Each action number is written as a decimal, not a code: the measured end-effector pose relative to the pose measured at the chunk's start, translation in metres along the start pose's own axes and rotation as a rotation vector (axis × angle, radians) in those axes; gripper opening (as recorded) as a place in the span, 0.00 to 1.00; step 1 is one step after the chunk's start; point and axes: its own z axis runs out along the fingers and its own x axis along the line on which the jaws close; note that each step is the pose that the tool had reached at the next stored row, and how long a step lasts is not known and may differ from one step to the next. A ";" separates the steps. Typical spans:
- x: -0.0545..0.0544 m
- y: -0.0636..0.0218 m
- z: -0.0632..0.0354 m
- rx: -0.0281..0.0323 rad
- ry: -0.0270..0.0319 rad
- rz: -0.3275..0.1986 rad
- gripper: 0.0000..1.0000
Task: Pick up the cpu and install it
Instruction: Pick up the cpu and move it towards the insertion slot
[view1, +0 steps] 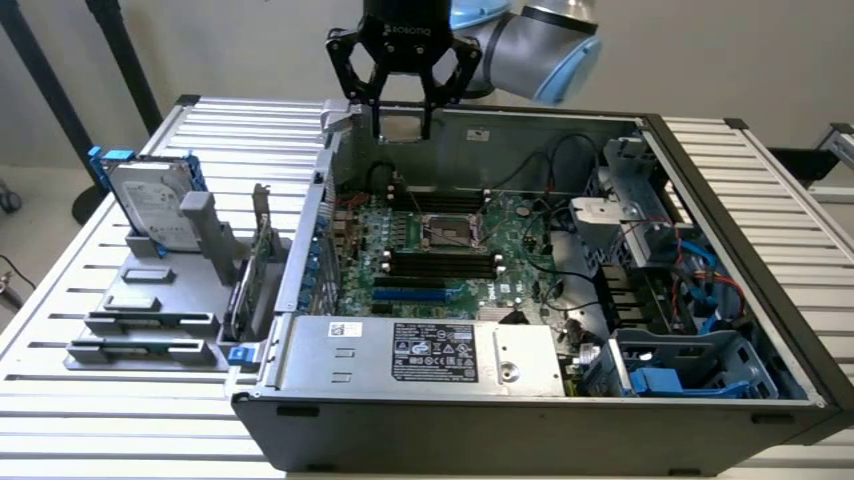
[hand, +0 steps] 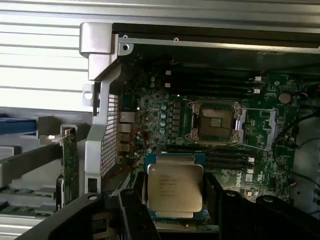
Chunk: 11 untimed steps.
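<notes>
The cpu (hand: 175, 192) is a small square chip with a shiny silver top on a green and blue edge. It sits between my gripper's black fingers (hand: 131, 212). My gripper (view1: 400, 132) is shut on the cpu (view1: 400, 121) and hangs above the open computer case (view1: 534, 430). The motherboard (view1: 514, 225) lies below, with its cpu socket (view1: 451, 232) open and empty at the middle. In the wrist view the socket (hand: 214, 121) lies beyond the held chip, its metal frame raised to one side.
A silver hard drive (view1: 150, 205) with blue rails stands in a grey holder (view1: 140, 340) at the exterior view's left. Black memory slots (view1: 441, 265) sit beside the socket. The power supply (view1: 427, 350), cables (view1: 567, 290) and a drive cage (view1: 667, 370) crowd the case.
</notes>
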 end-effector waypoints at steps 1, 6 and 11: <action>-0.005 0.0011 0.0016 0.0000 0.0000 0.000 0.55; -0.028 0.0068 0.0100 -0.0001 0.0002 0.000 0.55; -0.047 0.0111 0.0185 -0.0001 0.0014 0.000 0.55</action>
